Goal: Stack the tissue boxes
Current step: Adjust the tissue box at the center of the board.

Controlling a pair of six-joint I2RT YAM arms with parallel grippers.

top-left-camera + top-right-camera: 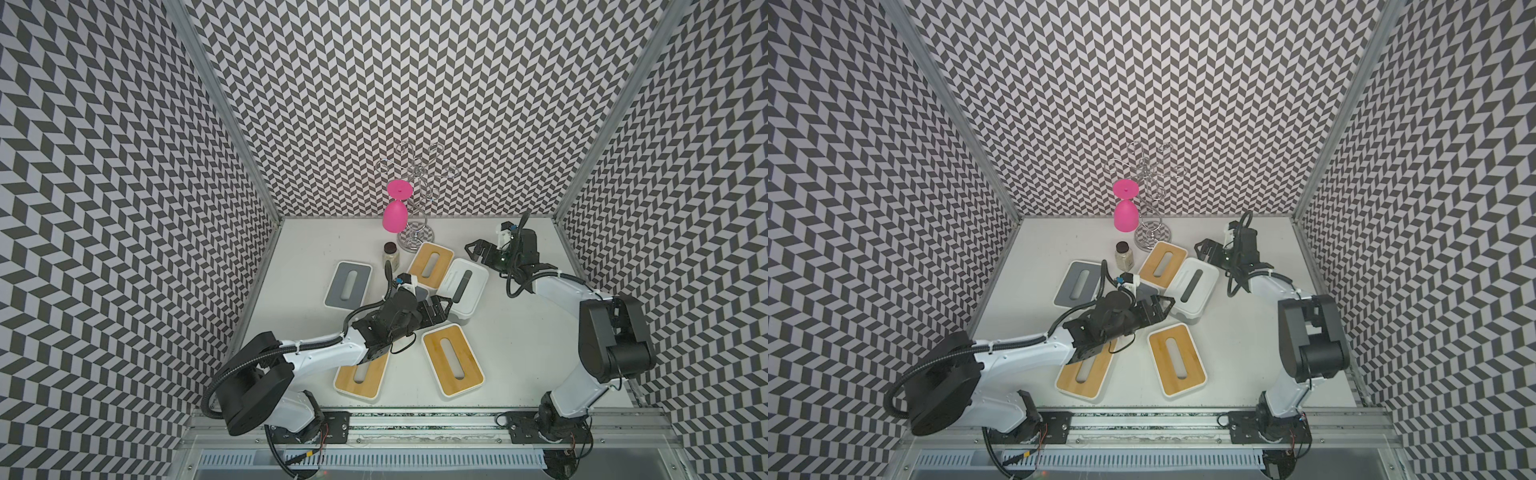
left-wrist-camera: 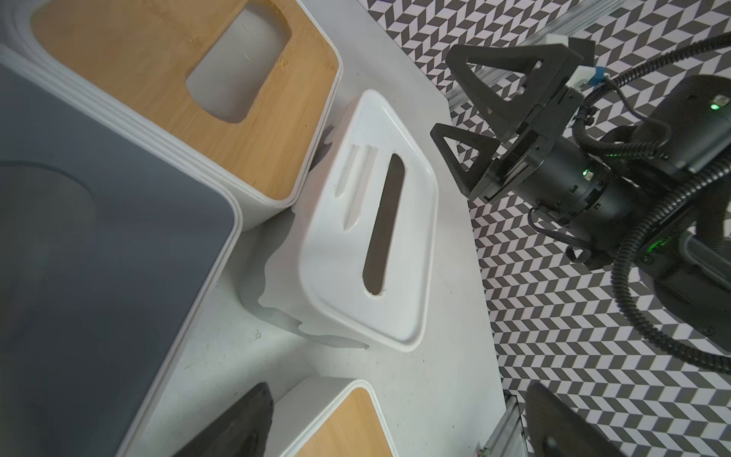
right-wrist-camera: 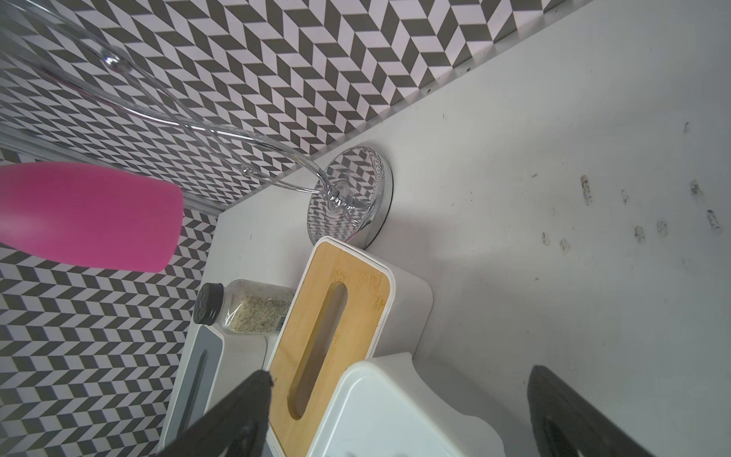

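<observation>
Out on the white desk (image 1: pixel 519 353) nothing's stacked yet: all six boxes lie flat, lids up, each on its own patch. Three crowd together mid-desk: the rear bamboo box (image 1: pixel 430 264), the all-white box (image 1: pixel 461 289) right up against it, and a middle grey box (image 2: pixel 99 277) mostly hidden under the left wrist. The front bamboo box (image 1: pixel 453 361) sits a bit apart toward the rail, the outer grey box (image 1: pixel 348 284) is off on its own to the left, and the last bamboo box (image 1: pixel 361 378) is half covered by the left arm. The left tool (image 1: pixel 441 311) hangs over the spot where the middle grey box meets the all-white box, jaws spread wide and holding nothing. That reads like it's lining up to straddle a box across its narrow sides. The right tool (image 1: pixel 473 251) is spread and empty too, pointing at the far end of the all-white box, maybe so both arms can share that taller-looking one. The jar (image 1: pixel 390 255) and the pink goblet (image 1: pixel 394 216), hung upside down on its wire rack (image 1: pixel 415 240), stand at the back, though the jar is just beside the rear bamboo box.
</observation>
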